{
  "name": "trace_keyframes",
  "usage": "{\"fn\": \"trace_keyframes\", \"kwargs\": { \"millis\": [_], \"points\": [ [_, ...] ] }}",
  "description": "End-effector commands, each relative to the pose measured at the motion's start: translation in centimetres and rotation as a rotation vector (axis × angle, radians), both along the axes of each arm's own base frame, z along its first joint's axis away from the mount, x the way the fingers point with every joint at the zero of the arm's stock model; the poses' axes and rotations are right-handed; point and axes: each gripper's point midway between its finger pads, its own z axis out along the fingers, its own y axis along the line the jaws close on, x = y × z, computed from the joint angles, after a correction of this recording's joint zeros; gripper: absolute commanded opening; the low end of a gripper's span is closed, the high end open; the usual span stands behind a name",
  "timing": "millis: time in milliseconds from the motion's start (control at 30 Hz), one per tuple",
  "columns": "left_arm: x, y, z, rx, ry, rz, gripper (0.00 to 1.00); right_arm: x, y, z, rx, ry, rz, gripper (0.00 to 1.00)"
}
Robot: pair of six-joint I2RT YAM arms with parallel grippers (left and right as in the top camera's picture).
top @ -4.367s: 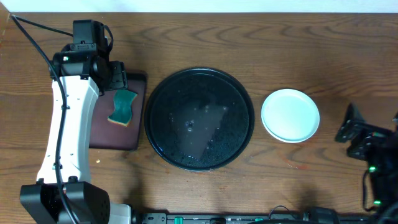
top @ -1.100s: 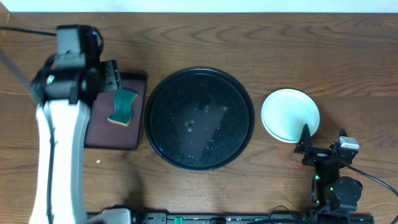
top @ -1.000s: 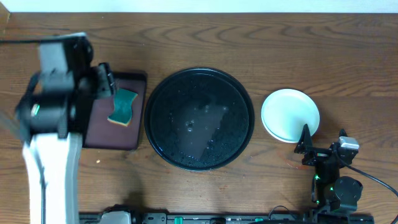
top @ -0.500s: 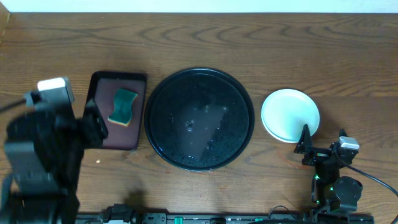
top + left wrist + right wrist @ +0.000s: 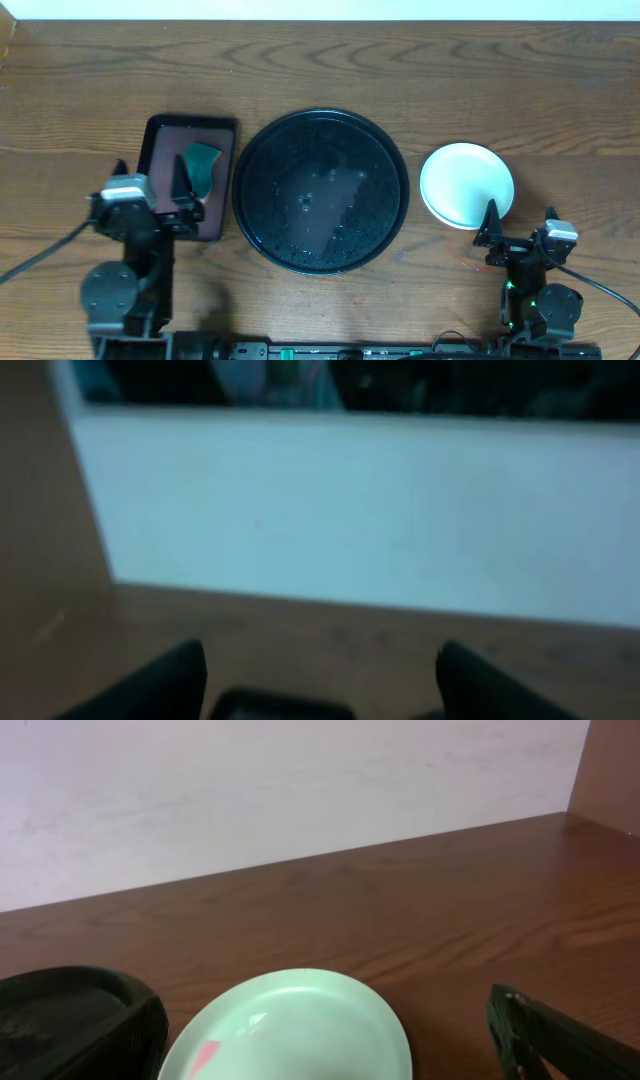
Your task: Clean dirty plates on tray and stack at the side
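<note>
Left arm differs most from 4.4 s ago: then it was stretched out over the left side of the bench (image 5: 480, 70) with its hand beside the sponge; now it is folded back at the near-left edge. The left hand (image 5: 150, 180) hangs over the near edge of the maroon tray (image 5: 190, 128). Its fingers are spread wide; the left wrist view is blurred but shows both tips far apart at the bottom of frame, with bench and a pale wall (image 5: 350, 510) beyond. 1 finger now hides the near part of the green sponge (image 5: 203, 160), which has not moved on the maroon tray. The right arm sat at the bench's right edge 4.4 s ago. By 1.1 s ago it had parked at the near-right edge, and it looks the same since. The right hand (image 5: 520, 222) is spread, with 1 fingertip over the near rim of the plates. The plates (image 5: 465, 180) sit on the bench right of the black tray (image 5: 320, 116), apart from it, same spot as in every earlier frame. The right wrist view shows the top one pale mint-green with a reddish smear; I can't tell how many are under it. The black tray is unmoved at bench centre, its surface glossy with droplets.
</note>
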Motion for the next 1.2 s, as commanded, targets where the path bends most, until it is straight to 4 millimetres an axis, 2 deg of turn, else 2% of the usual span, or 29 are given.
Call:
{"fn": "trace_keyframes", "kwargs": {
  "millis": [0,100,467,800,1000,1167],
  "points": [
    [0.2,-1.2,-2.3,0.012,-0.020,-0.066,0.74,0.0,0.4,0.0,-0.003,-0.002,0.017,0.99],
    [0.2,-1.2,-3.8,0.022,-0.048,-0.068,0.74,0.0,0.4,0.0,-0.003,-0.002,0.017,0.99],
    [-1.0,-1.2,-7.0,0.084,-0.088,-0.062,0.74,0.0,0.4,0.0,-0.003,-0.002,0.017,0.99],
    [-1.0,-1.2,-10.5,0.125,-0.132,-0.056,0.74,0.0,0.4,0.0,-0.003,-0.002,0.017,0.99],
    [-0.6,-1.0,-12.9,0.165,-0.083,-0.047,0.74,0.0,0.4,0.0,-0.003,-0.002,0.017,0.99],
    [-0.4,-1.0,-16.0,0.164,0.041,-0.056,0.74,0.0,0.4,0.0,-0.003,-0.002,0.017,0.99]
  ]
}}
